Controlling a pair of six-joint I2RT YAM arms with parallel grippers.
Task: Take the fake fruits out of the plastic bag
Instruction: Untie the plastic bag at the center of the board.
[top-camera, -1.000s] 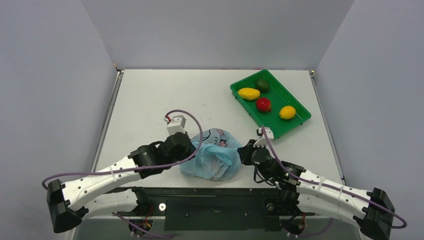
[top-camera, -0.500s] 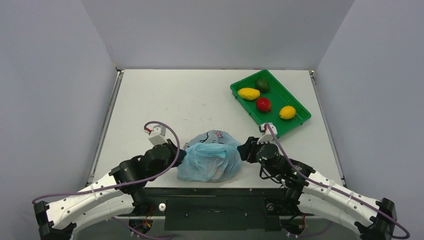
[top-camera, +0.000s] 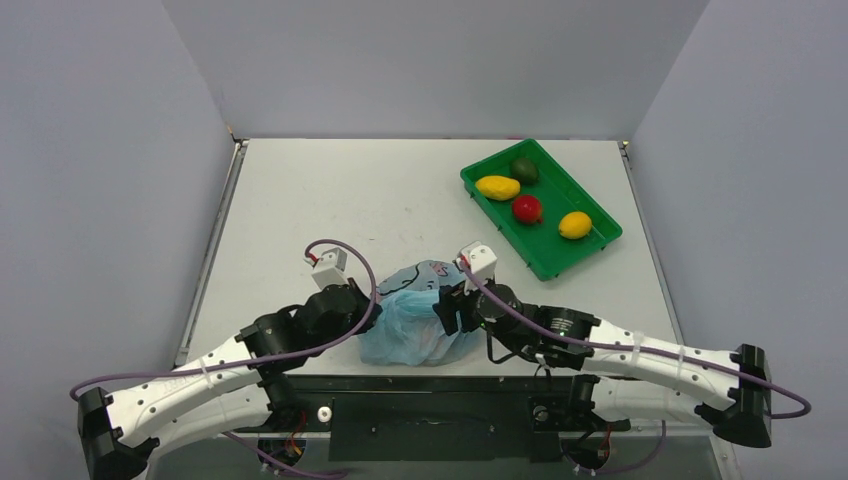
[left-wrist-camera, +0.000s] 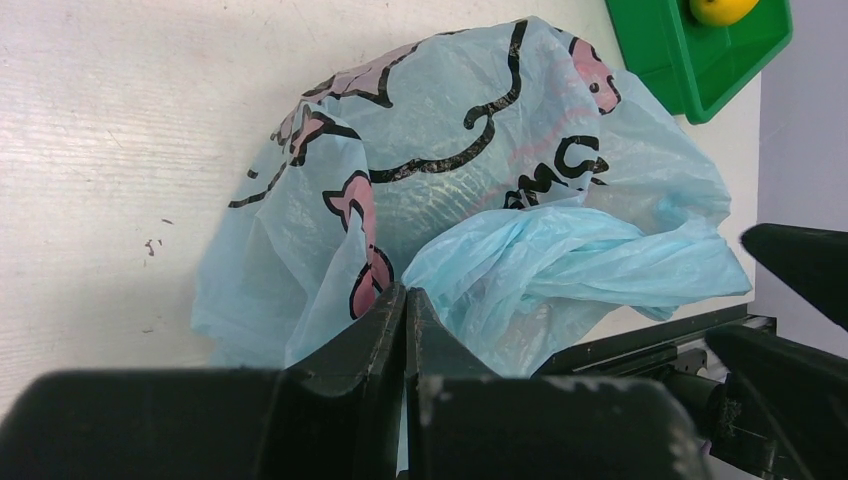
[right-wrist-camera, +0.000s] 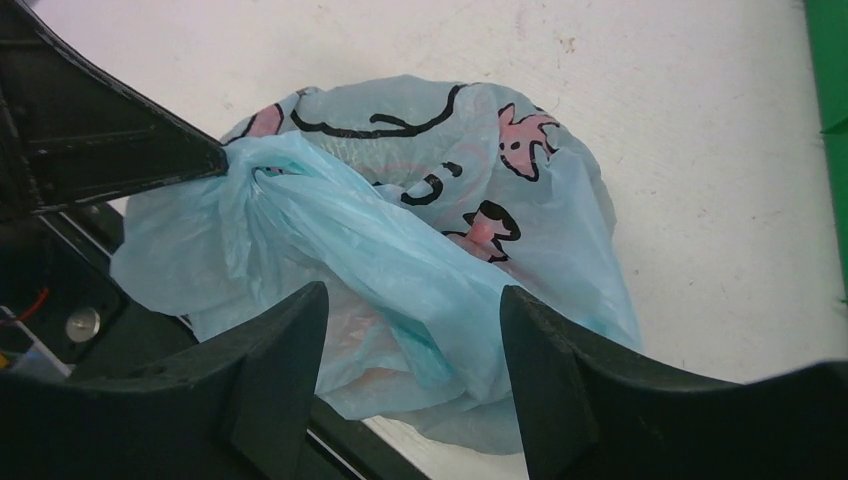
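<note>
While beneath splayed right claw (right-wrist-camera: 410, 300), plastic bag (left-wrist-camera: 450, 150) in clenched left claw (left-wrist-camera: 405, 305).

Translucent light-blue plastic bag (top-camera: 402, 335) printed with black outline drawings and pink patches, on an off-white surface (top-camera: 350, 190). Bright green tray (top-camera: 553, 183) with two yellow fruits (top-camera: 497, 187) (top-camera: 574, 225), a red fruit (top-camera: 527, 209) and a dark green fruit (top-camera: 525, 169). Both arms (top-camera: 190, 375) (top-camera: 650, 354) are white with black joints and purple cables (top-camera: 338, 242). Walls (top-camera: 430, 60) are pale grey-lilac.

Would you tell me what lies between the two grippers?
The bag's twisted handle, pinched by the left gripper, reaching the right gripper; right wrist view.
</note>
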